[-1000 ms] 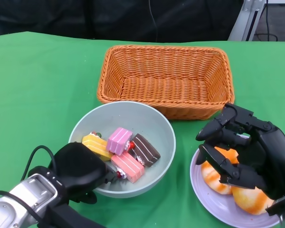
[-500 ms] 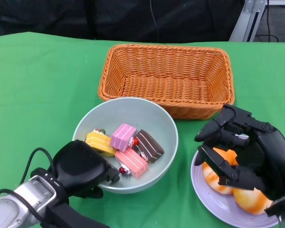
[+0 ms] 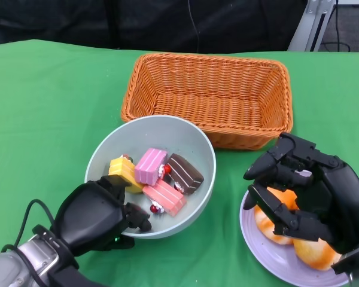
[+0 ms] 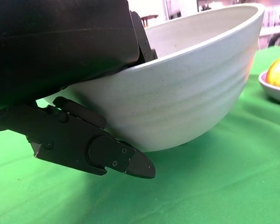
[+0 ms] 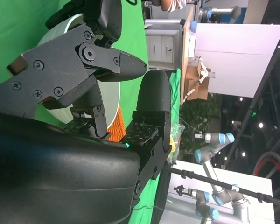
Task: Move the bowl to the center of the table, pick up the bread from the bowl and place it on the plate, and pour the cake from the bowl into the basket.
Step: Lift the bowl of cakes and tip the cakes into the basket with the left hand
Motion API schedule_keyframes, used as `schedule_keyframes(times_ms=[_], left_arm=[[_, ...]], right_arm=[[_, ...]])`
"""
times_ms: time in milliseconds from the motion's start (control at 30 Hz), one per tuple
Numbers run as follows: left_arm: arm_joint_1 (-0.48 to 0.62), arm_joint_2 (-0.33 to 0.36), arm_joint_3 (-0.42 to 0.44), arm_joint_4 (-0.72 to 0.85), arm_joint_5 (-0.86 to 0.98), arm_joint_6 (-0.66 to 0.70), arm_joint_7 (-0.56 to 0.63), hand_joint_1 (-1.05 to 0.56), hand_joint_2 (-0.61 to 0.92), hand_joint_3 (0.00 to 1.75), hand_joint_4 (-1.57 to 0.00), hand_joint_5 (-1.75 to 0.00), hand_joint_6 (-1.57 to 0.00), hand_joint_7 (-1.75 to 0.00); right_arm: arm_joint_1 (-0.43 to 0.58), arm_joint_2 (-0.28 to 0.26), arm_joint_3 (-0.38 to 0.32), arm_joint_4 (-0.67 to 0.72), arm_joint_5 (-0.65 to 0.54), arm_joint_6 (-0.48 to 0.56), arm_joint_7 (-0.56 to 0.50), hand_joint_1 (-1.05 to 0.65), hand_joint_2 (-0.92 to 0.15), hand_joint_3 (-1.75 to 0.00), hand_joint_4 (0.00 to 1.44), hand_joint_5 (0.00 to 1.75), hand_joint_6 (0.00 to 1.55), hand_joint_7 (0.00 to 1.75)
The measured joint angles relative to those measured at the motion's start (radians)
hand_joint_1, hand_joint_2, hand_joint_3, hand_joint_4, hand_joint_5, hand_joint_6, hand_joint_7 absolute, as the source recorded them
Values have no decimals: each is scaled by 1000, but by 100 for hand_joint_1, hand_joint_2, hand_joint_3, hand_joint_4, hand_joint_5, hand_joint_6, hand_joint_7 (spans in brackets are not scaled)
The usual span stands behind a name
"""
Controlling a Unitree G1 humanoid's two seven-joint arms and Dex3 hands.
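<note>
A pale green bowl (image 3: 185,143) is held by the left hand (image 3: 99,218) at its near rim, low on the left side of the head view. The black fingers are curled around the edge of the bowl. In the left wrist view, one finger (image 4: 95,151) is seen under the bowl's round wall (image 4: 177,102), and the bowl is seen just above the green table (image 4: 200,186). Whether the bowl touches the table cannot be told.

Four small cakes are seen inside the bowl. A yellow cake (image 3: 123,171) is placed at the left, a pink cake (image 3: 150,166) in the middle, a brown cake (image 3: 184,173) at the right, and a pink striped cake (image 3: 166,197) nearest the hand. They are packed close together and touch one another.

An orange woven basket (image 3: 209,98) is set just behind the bowl, and the far rim of the bowl is very near its front wall.

A light purple plate (image 3: 269,251) is placed to the right of the bowl. Orange and white bread (image 3: 269,221) is lying on it. The right hand (image 3: 311,194) is held over the plate and the bread, with its fingers bent and spread apart. Nothing is held in it. In the right wrist view, the fingers (image 5: 84,60) are seen apart too.
</note>
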State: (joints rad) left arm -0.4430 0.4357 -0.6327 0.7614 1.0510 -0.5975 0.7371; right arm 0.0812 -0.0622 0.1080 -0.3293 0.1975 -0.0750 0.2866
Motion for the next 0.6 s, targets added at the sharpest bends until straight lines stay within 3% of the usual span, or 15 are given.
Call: schedule_keyframes(times_ms=[133, 233, 300, 367, 533, 600], left_arm=[[-3, 20, 0, -6, -1, -73, 50, -28, 92, 23, -68, -175, -53, -167], [-2, 50, 3, -31, -1, -111, 69, -28, 92, 22, -67, -175, -56, -159], [12, 83, 13, -75, -4, -142, 81, -27, 92, 18, -68, -172, -66, -139], [28, 110, 28, -117, -9, -165, 89, -27, 92, 16, -68, -170, -69, -132], [103, 178, 97, -240, -62, -204, 60, -26, 92, 8, -77, -148, -88, -85], [131, 200, 129, -286, -84, -210, 32, -26, 92, 6, -79, -141, -92, -75]], right_arm=[[0, 0, 2, 0, -4, 0, -1, -24, -59, -79, 66, 146, 60, 122], [0, 0, 2, 3, -12, -3, -2, -23, -58, -80, 66, 146, 60, 121], [1, 1, 3, 5, -12, -6, -2, -22, -58, -83, 66, 145, 60, 118], [2, 1, 2, 8, -12, -13, -1, -21, -57, -84, 66, 144, 61, 116], [0, 1, 2, 27, -16, -34, -1, -21, -55, -88, 68, 142, 65, 110], [-1, 2, 3, 30, -18, -35, -2, -21, -55, -88, 69, 141, 66, 108]])
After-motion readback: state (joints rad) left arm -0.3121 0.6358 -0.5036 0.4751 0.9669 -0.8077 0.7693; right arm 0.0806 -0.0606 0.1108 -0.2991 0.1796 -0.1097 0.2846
